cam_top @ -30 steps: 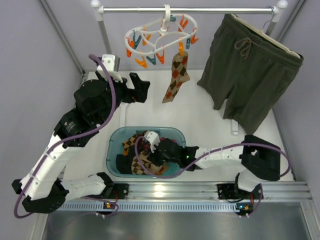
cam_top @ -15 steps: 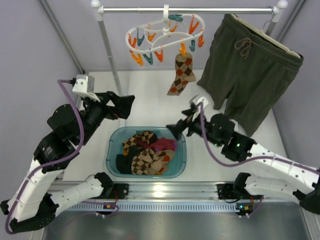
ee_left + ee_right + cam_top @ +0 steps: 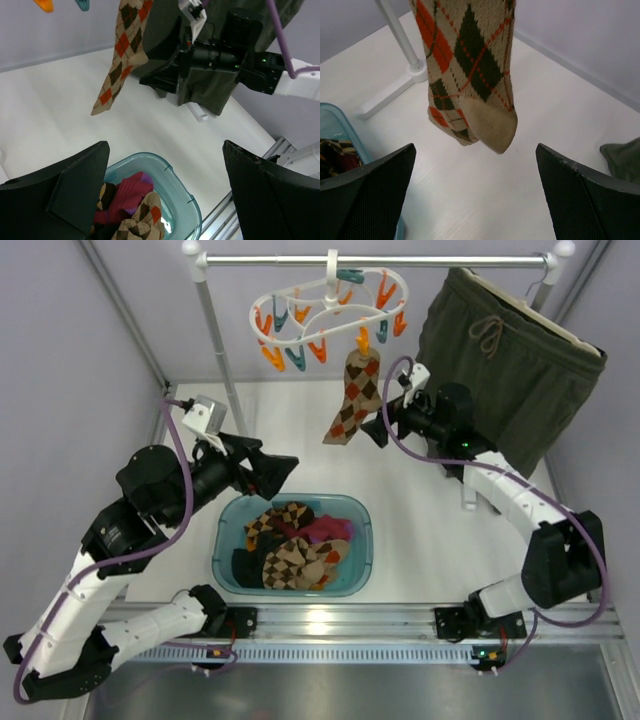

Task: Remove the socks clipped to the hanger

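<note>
One argyle sock [image 3: 352, 400] hangs from an orange peg [image 3: 362, 340] on the white hanger [image 3: 330, 302], which hooks over the rail. My right gripper [image 3: 380, 422] is open just right of the sock's lower half, not touching it. In the right wrist view the sock's toe [image 3: 470, 65] dangles above the gap of my gripper [image 3: 475, 150]. My left gripper [image 3: 278, 470] is open and empty over the far left rim of the teal bin [image 3: 366, 530]. Several socks [image 3: 290, 545] lie in the bin. The left wrist view shows the hanging sock [image 3: 122, 50] far ahead.
Olive-green shorts [image 3: 500, 370] hang at the right end of the rail, right behind my right arm. The rack's left pole [image 3: 215, 330] stands near my left arm; its foot [image 3: 395, 92] shows beyond the sock. Empty orange and teal pegs [image 3: 290, 350] dangle from the hanger.
My right gripper came up out of the bin, opened, and moved up beside the hanging sock. My left gripper shifted slightly over the bin's far rim. The hanger has swung slightly.
</note>
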